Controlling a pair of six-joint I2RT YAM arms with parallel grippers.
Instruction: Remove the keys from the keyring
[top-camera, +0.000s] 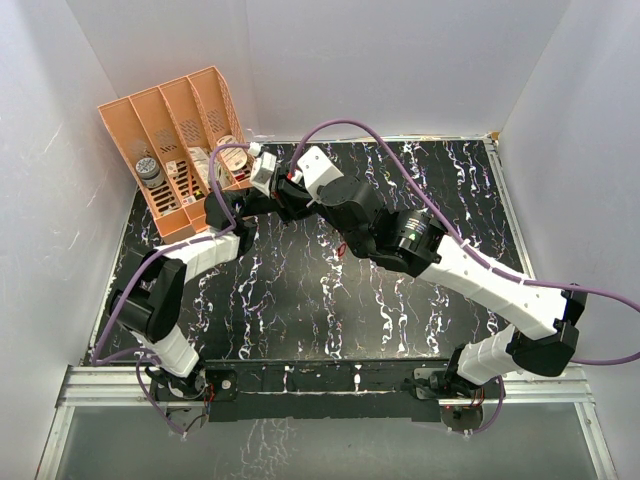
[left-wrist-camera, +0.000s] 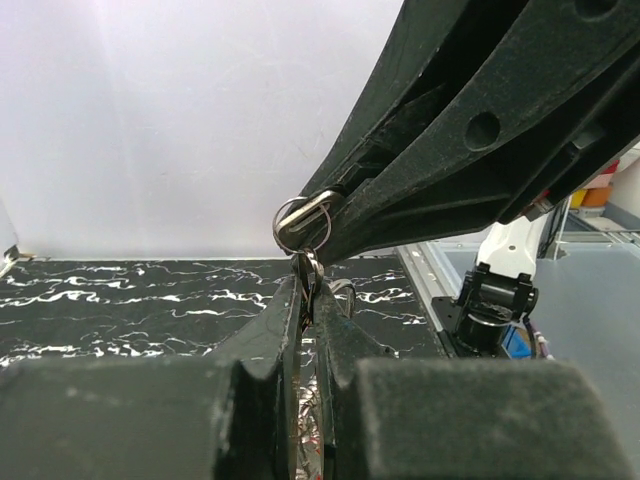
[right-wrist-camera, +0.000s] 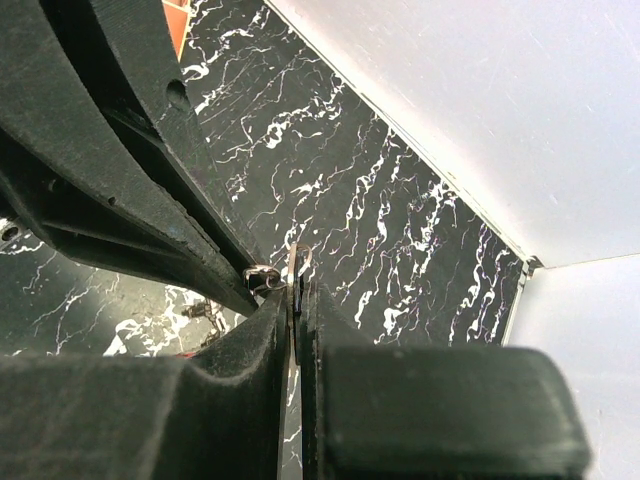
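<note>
Keyring (left-wrist-camera: 298, 226) between left pincer (left-wrist-camera: 310, 300), right pincer (left-wrist-camera: 335, 205)

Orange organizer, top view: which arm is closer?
Left. The left arm lies right beside the orange organizer, along its near side. The right arm reaches in from the right and stays farther off.

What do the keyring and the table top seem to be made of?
The keyring looks like thin bare metal wire: it is silvery, with bright glints. The table top looks like black marble with white veins and a slight sheen, but it may be only a printed sheet.
</note>
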